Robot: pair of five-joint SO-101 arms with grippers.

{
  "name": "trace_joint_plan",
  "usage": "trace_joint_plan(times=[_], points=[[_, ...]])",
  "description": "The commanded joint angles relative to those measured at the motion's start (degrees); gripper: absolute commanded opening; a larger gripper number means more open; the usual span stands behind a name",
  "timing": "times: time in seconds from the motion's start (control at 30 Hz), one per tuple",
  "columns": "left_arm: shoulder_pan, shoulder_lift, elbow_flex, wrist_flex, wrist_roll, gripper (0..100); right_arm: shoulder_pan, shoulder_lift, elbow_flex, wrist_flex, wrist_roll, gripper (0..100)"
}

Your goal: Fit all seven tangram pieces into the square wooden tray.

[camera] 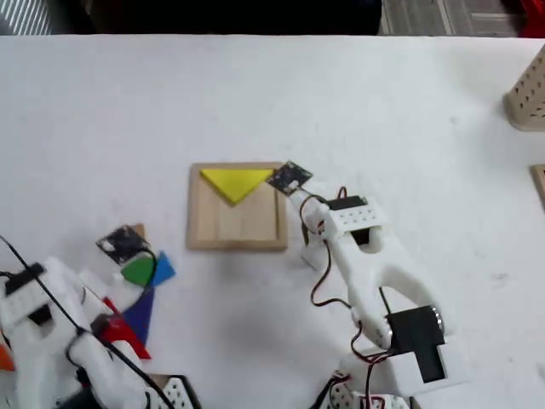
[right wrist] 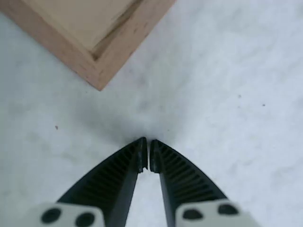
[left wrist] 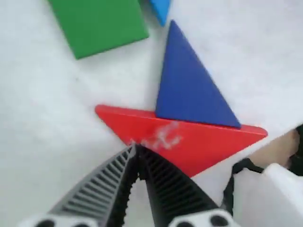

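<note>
The square wooden tray (camera: 237, 230) lies mid-table with a yellow triangle (camera: 234, 181) in its far part. Left of it lie a green piece (camera: 138, 270), a light blue piece (camera: 164, 268), a dark blue triangle (camera: 140, 311) and a red triangle (camera: 128, 338). In the left wrist view my left gripper (left wrist: 138, 152) is shut, its tips at the edge of the red triangle (left wrist: 189, 142), which touches the dark blue triangle (left wrist: 189, 90); the green piece (left wrist: 97, 23) lies beyond. My right gripper (right wrist: 146, 144) is shut on nothing, low over bare table just off a corner of the tray (right wrist: 102, 71).
A perforated wooden block (camera: 528, 94) stands at the far right edge, with another wooden edge (camera: 539, 183) below it. An orange bit (camera: 4, 358) shows at the left edge. Open table lies behind and to the right of the tray.
</note>
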Motion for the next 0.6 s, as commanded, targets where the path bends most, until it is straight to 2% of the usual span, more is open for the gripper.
trace_joint_plan(times=[0.0, 0.07, 0.13, 0.37, 0.43, 0.57], points=[[-4.4, 17.0, -12.1, 1.0, -4.3, 2, -0.8, -1.3, 0.3, 1.3, 0.6, 1.9], [-5.9, 19.7, -16.2, 5.7, -8.7, 2, -0.8, -1.3, 0.3, 1.3, 0.6, 1.9], [-7.4, 19.3, -18.7, 9.0, -9.6, 2, -0.8, -1.3, 0.3, 1.3, 0.6, 1.9], [-7.8, 7.4, -16.8, 10.4, -9.8, 4, -0.8, -1.3, 0.3, 1.2, 0.6, 1.9], [-7.8, 2.5, -14.1, 10.5, -9.3, 12, -0.8, -1.3, 0.3, 1.2, 0.6, 1.9], [-7.3, -6.4, -7.2, 9.8, -5.7, 36, -0.8, -1.3, 0.3, 1.1, 0.6, 1.9]])
